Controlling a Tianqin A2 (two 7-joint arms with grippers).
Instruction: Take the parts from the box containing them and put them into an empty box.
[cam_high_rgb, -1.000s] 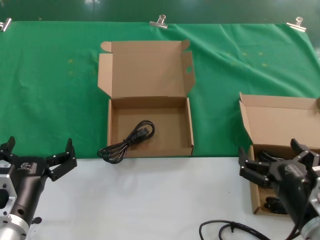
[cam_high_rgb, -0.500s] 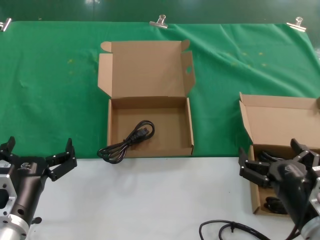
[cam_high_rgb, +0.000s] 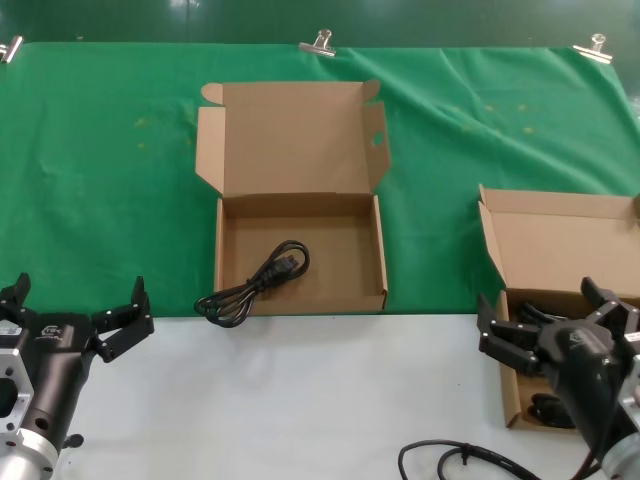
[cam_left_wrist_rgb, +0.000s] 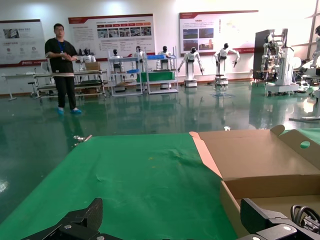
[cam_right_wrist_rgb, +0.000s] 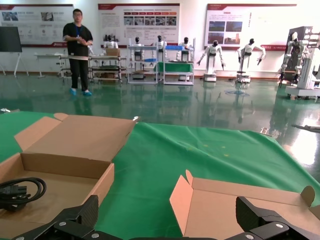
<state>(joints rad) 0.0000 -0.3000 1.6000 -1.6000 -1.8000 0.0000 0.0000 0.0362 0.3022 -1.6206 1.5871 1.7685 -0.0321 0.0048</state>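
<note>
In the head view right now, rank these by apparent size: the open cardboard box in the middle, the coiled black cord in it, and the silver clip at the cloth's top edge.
1. Open brown cardboard box
2. Coiled black cord
3. Silver clip

We're in a big robotics showroom or lab hall: white humanoid robots (cam_right_wrist_rgb: 214, 54) line the far wall under poster boards (cam_right_wrist_rgb: 137, 17), glossy green floor (cam_left_wrist_rgb: 150, 117), a man in black (cam_left_wrist_rgb: 63, 67) standing by.
</note>
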